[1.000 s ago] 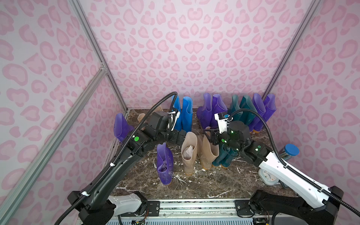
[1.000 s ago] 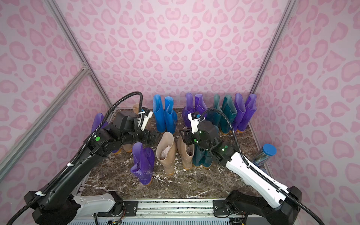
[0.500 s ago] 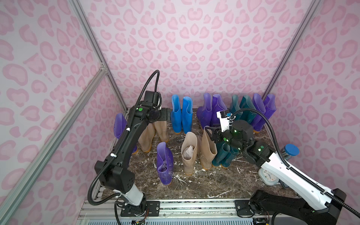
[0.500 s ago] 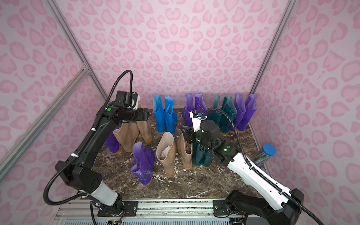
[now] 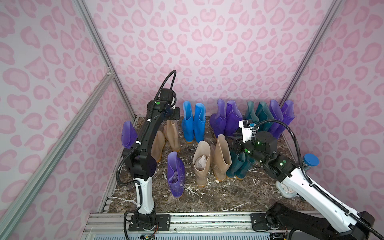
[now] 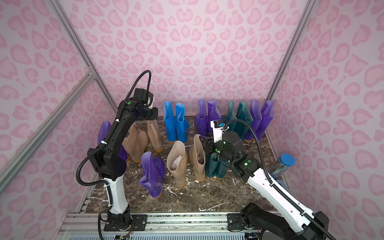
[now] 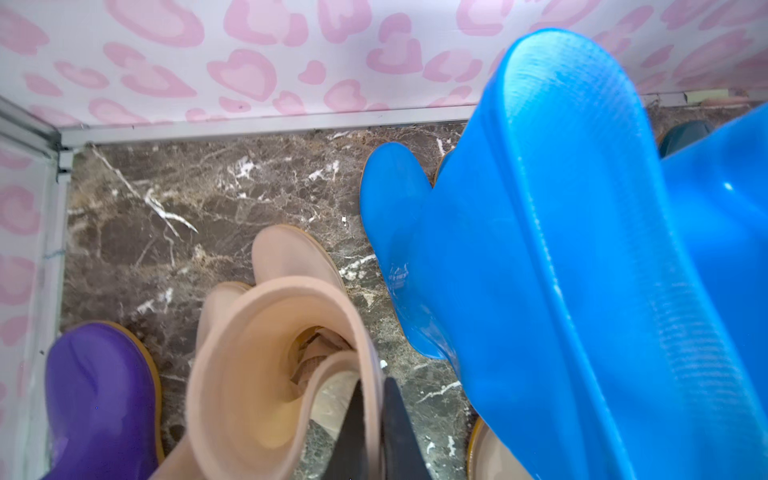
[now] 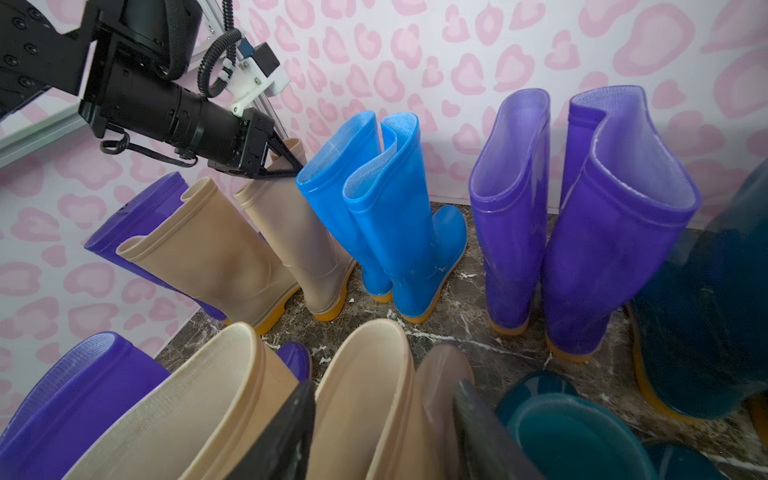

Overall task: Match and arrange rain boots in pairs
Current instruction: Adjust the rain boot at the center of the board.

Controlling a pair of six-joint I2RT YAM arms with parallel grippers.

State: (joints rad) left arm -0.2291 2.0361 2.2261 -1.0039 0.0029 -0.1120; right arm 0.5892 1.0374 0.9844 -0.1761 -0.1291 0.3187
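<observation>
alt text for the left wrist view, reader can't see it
The left gripper is shut on the rim of a glossy beige rubber rain boot standing on the brown marble floor. A bright blue rubber boot looms close beside it, and a purple rubber boot's toe sits on its other side.

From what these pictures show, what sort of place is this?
Probably a staged robot test booth, not a home: pink printed walls on aluminium posts, two arms mounted on a front rail, and rain boots standing on a marble-look tabletop.
</observation>
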